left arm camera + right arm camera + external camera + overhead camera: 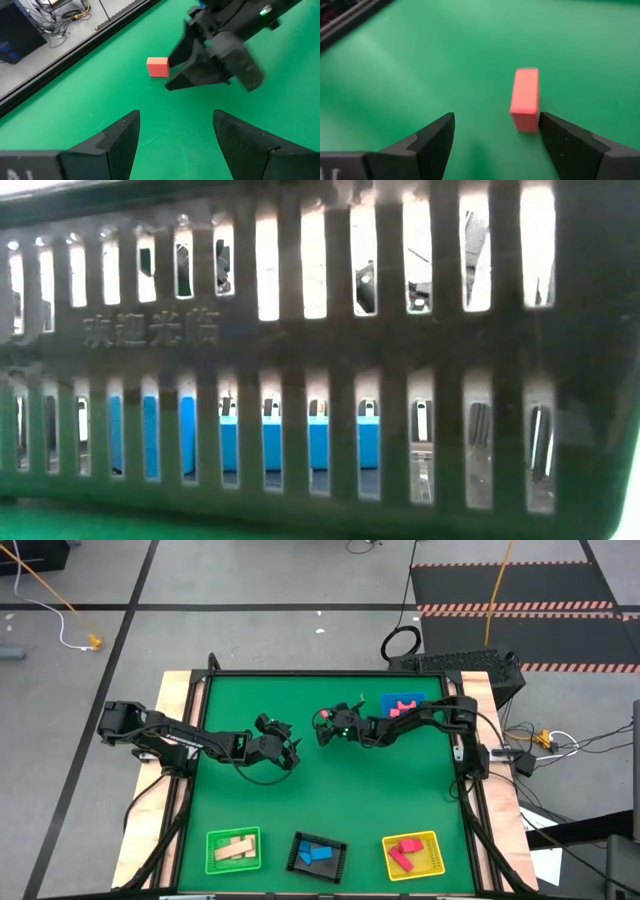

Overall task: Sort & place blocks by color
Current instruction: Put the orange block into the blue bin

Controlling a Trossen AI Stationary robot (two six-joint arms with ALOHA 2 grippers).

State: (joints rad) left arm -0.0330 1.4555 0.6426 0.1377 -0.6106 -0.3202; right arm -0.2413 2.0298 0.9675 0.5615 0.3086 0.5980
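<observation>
black tray (pixel 320 360): nearest the low camera; its slotted wall fills that view, blue blocks (pixel 300 442) show through the slots.
right gripper (pixel 495 137): fingers spread wide, nothing between them; low over the green mat (pixel 330 800) near the table's middle, reaching in from the right.
red block (pixel 525 100): loose on the mat just ahead of the right gripper, close to one finger's tip; contact cannot be told. Same block in the left wrist view (pixel 158 66), just beside the right gripper's fingertips.
left gripper (pixel 175 125): fingers apart, holding nothing; over the mat left of centre, pointing toward the right gripper, near it but apart.
blue square tray (pixel 388 700): far right part of the mat, behind the right arm; pink blocks (pixel 403 708) lie on it.
green tray (pixel 234 851): near edge, left; tan wood blocks (pixel 236 849) inside.
black tray from above (pixel 317 854): near edge, middle; blue blocks (pixel 314 854) inside.
yellow tray (pixel 412 854): near edge, right; red blocks (pixel 404 853) inside.
</observation>
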